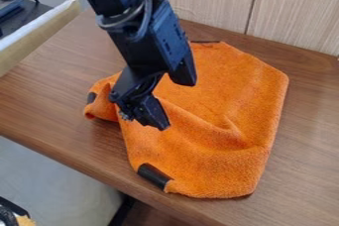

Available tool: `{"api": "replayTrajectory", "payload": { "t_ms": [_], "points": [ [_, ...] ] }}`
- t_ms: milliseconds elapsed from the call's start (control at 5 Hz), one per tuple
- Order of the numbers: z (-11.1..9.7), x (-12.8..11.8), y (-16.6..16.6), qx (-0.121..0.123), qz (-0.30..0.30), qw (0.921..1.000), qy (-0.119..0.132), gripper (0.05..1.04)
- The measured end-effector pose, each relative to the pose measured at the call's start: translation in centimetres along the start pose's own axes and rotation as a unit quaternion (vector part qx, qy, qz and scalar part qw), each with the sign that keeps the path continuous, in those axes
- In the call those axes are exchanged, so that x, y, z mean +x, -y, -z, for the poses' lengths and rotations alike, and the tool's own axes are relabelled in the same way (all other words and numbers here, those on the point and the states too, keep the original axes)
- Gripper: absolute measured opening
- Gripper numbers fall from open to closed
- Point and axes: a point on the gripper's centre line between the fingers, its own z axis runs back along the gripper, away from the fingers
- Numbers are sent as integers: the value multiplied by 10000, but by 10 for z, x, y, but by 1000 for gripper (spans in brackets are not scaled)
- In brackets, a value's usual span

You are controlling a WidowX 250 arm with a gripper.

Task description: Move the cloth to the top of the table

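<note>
The orange cloth [248,96] lies rumpled on the table [308,150], reaching from near the front edge towards the back edge, and the gripper [169,95] hangs over its left part with fingers spread, pinching nothing. It looks light, soft and floppy, so it should trail and bunch rather than lift flat. The raised fold [228,128] right of the gripper seems the best hold, its towelling likely giving good grip.
</note>
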Motion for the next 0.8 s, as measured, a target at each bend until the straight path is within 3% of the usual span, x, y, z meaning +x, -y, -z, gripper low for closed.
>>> {"api": "replayTrajectory", "payload": {
  "t_ms": [200,600,800],
  "points": [
    [3,0,1,-66,-42,10000,10,1000],
    [17,8,-33,-76,161,9998,-25,1000],
    [33,1,-48,-127,136,9989,-421,1000]
  ]
}}
